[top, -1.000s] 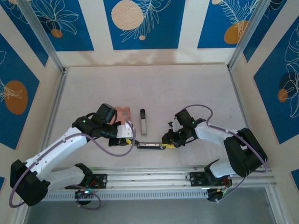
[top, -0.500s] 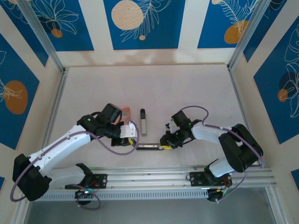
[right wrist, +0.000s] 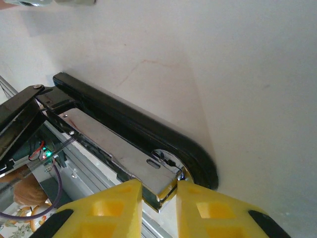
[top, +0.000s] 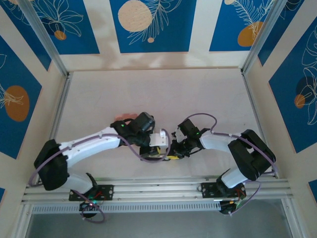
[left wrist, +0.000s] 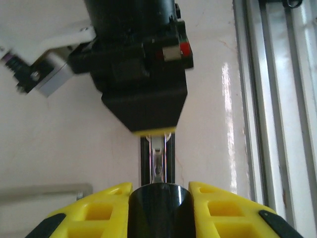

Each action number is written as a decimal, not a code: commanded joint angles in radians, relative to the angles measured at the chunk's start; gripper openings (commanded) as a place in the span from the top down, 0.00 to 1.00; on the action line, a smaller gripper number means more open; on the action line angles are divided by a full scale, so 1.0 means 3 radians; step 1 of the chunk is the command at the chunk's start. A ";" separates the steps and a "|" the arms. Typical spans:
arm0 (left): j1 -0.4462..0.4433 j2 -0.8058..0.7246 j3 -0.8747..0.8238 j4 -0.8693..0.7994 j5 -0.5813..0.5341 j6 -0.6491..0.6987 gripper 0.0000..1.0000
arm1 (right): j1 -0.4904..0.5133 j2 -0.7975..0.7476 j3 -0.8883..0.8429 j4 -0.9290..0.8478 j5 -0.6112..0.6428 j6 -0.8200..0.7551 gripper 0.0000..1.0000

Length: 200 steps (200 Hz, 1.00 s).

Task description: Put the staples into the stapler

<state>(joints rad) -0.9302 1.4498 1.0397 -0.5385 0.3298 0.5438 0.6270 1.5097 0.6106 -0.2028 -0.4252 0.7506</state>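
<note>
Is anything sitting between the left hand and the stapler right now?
Nothing visible. The stapler runs straight from the left hand to the right hand, which grips its far end.

A pale beige table top (top: 158, 94) lies at the centre. Cream walls with blue floral panels (top: 168, 34) rise at 12, 9 and 3 o'clock, with aluminium posts (top: 43, 34) at the far corners. A ribbed aluminium rail (top: 158, 191) runs along 6 o'clock. The light is soft and even.
</note>
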 commanded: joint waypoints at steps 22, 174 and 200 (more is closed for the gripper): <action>-0.0176 0.0305 0.0241 0.0804 0.0033 -0.0317 0.94 | 0.0063 0.0076 -0.0081 0.0313 -0.0077 -0.0012 0.77; -0.0211 0.0691 0.0233 0.0465 -0.0286 -0.0406 0.92 | -0.0551 -0.0980 -0.0701 0.0085 -0.0068 -0.0002 0.60; -0.0248 0.0925 0.0377 0.0371 -0.0253 -0.0396 0.91 | -0.0652 -0.1200 -0.0702 -0.0126 0.0048 -0.0005 0.59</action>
<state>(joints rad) -0.9863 1.6650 1.1099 -0.4274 0.2470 0.4263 0.4545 1.2049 0.4095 -0.1425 -0.4416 0.7536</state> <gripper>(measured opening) 0.273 0.402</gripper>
